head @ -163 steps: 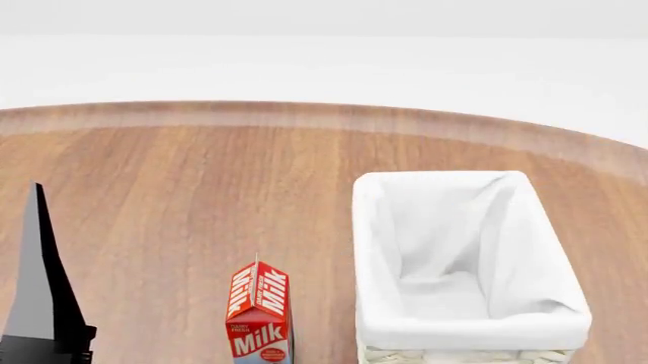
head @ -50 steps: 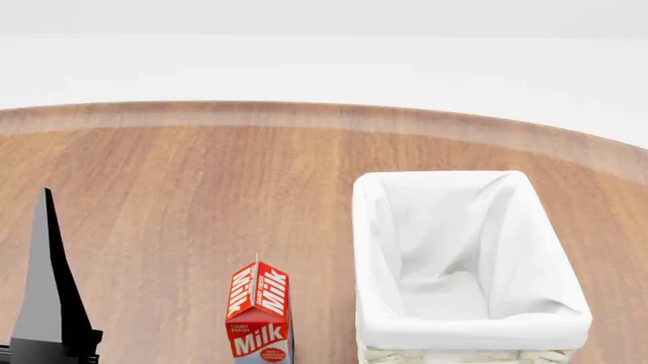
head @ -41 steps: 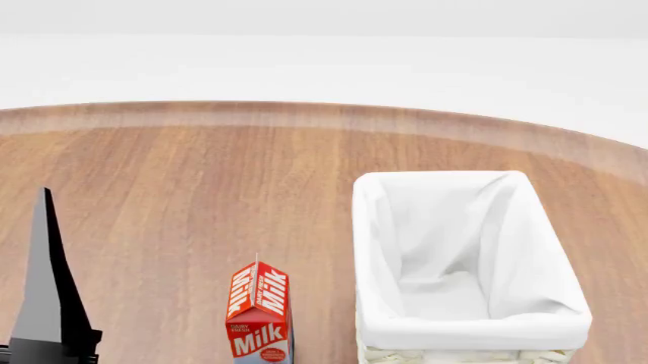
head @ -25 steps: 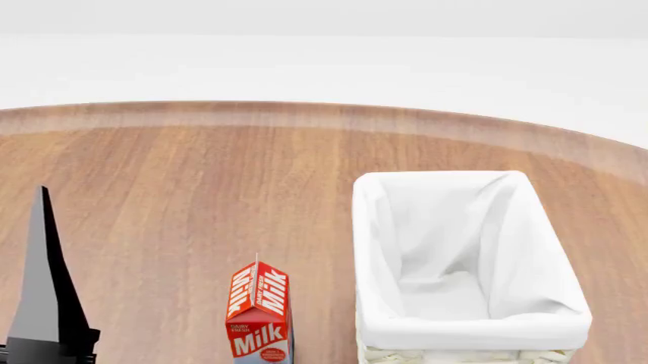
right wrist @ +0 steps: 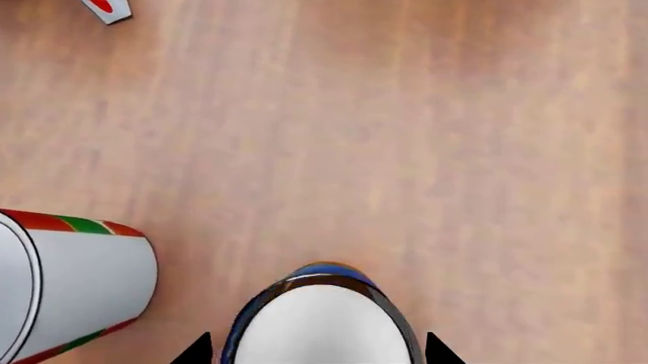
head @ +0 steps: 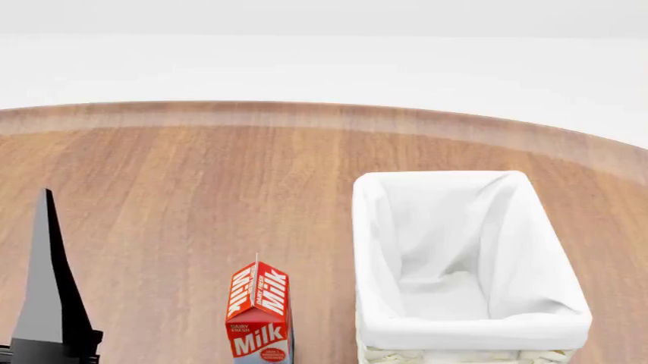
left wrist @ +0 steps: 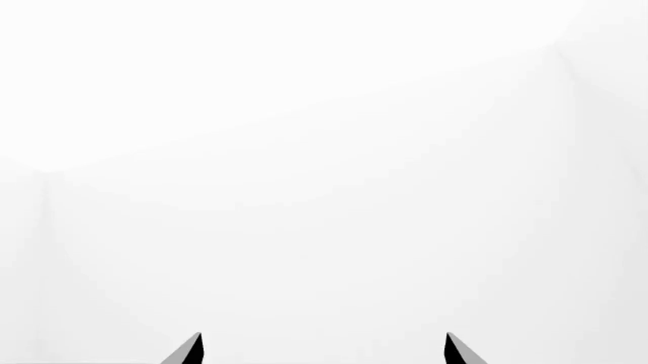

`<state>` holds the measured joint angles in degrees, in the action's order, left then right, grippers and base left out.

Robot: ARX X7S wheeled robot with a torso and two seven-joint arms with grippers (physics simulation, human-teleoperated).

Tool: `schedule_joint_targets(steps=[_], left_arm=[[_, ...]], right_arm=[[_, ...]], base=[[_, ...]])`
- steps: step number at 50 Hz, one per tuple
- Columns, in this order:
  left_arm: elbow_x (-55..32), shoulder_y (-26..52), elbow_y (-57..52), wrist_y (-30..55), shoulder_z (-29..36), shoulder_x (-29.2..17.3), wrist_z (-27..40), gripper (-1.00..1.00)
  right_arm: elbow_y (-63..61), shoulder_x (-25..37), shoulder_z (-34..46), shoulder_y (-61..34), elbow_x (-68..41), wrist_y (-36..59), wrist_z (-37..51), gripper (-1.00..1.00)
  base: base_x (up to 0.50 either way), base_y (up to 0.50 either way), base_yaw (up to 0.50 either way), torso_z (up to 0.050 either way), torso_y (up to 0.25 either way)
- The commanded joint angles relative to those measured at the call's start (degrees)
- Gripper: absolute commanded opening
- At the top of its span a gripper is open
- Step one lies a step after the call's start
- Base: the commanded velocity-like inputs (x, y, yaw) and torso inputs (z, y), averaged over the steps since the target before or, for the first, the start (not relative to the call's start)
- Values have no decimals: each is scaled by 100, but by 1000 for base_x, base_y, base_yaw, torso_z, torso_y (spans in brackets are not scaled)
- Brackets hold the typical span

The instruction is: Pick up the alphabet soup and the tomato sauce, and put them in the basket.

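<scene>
Between the two dark fingertips of the right gripper [right wrist: 316, 350], the alphabet soup [right wrist: 320, 318] shows its pale lid and a rim of blue and orange label. The tips stand one on each side of the can, close by its sides; whether they press on it or only flank it cannot be told. The can stands on the wooden table [right wrist: 405, 136]. Just beside it, apart from it, is the tomato sauce [right wrist: 71, 284], with a pale grey lid and red and green bands along its label. At the far corner of that wrist view a small white and red scrap of another object [right wrist: 106, 9] peeks in, too little to name.

The left gripper [left wrist: 322, 350] has its two tips spread wide with nothing between them, pointing at plain white background. From the head camera one dark finger [head: 45, 288] of it rises at the left edge over the table.

Further out, a red milk carton [head: 259, 312] stands upright near the front, and the basket [head: 526, 322] sits just to its right, its white lining holding nothing.
</scene>
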<state>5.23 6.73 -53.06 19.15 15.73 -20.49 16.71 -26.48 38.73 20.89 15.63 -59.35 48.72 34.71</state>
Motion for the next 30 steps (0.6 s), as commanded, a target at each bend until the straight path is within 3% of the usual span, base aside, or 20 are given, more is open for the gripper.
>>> schedule_joint_targets(steps=[1, 13, 21, 30], left_arm=[[-13, -40, 91, -107, 21, -8, 40, 100], [-26, -37, 78, -87, 27, -28, 51, 100], [-28, -37, 62, -77, 30, -40, 63, 100], [-53, -47, 58, -94, 9, -62, 73, 100]], right_arm=[[11, -27, 70, 17, 83, -78, -55, -100], [-331, 49, 25, 44, 12, -71, 98, -100], [-1830, 522, -735, -245, -1379, 132, 1014, -100], [-2276, 732, -949, -682, -2123, 228, 1547, -100]], base=[[0, 0, 0, 0, 0], [0, 0, 0, 0, 0], [0, 0, 0, 0, 0], [0, 0, 0, 0, 0]])
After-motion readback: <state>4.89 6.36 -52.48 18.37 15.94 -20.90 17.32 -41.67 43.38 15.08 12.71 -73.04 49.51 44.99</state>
